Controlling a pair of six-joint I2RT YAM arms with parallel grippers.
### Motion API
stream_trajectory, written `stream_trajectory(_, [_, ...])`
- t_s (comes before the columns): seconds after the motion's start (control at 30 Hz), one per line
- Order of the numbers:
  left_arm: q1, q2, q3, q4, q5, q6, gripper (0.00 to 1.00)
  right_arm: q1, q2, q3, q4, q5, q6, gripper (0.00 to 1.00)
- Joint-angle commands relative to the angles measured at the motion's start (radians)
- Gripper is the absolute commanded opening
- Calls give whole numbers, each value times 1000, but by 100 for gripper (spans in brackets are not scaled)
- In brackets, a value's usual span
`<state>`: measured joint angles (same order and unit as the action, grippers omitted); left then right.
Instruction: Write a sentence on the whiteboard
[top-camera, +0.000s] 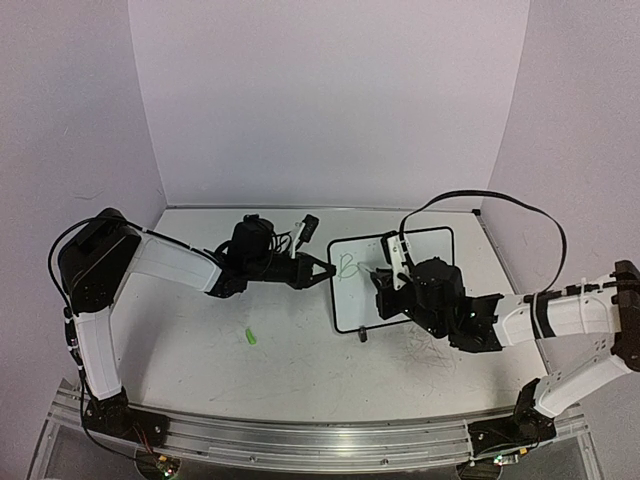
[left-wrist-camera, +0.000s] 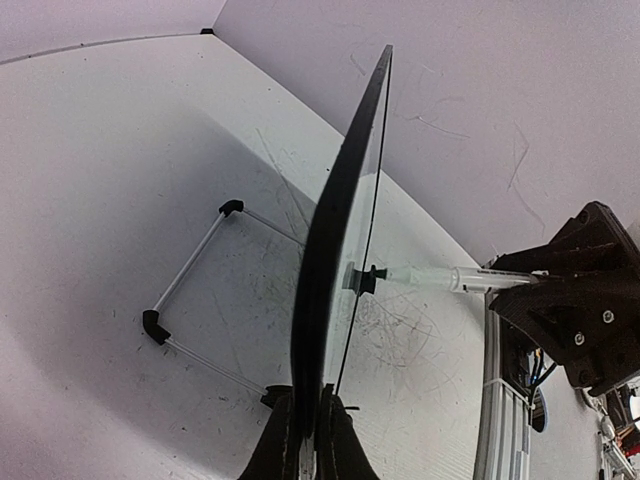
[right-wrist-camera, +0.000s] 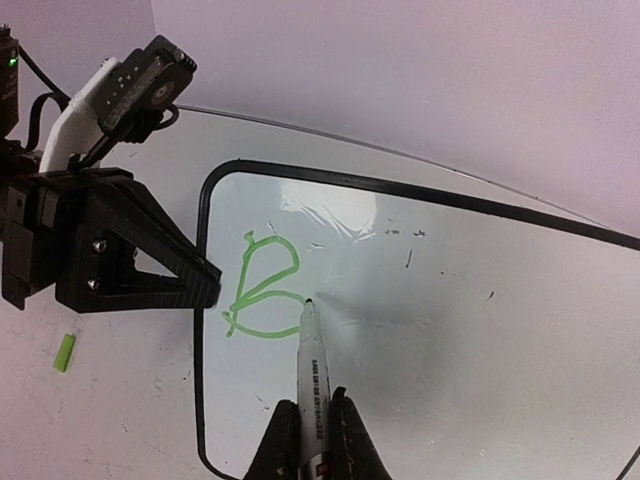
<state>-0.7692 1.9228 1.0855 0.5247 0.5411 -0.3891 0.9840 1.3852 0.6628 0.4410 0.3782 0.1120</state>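
You work on 1 scuffed white tabletop (top-camera: 200, 370) boxed in by 3 plain pale walls (top-camera: 330, 100). On it you have 2 arms, 1 whiteboard (top-camera: 432, 247), 1 marker (right-wrist-camera: 312, 360) and 1 small green piece (top-camera: 251, 336) lying alone left of centre. The whiteboard stands raised right of centre with its left rim pinched in your closed left claw (top-camera: 322, 270). Your right claw (right-wrist-camera: 312, 440) is clamped on the marker, whose tip touches the board at the only writing, 1 green B (right-wrist-camera: 258, 285).
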Motion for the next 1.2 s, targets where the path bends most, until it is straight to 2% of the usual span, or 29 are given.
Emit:
stream_trajectory(0.0, [1, -36, -7, -28, -13, 11, 0, -1, 22, 49, 37, 29, -12, 0])
stream_trajectory(0.57, [1, -38, -5, -28, -13, 13, 0, -6, 35, 44, -15, 96, 26, 0])
stream_trajectory(1.17, [1, -39, -5, -28, -14, 12, 0, -3, 11, -19, -77, 32, 116, 0])
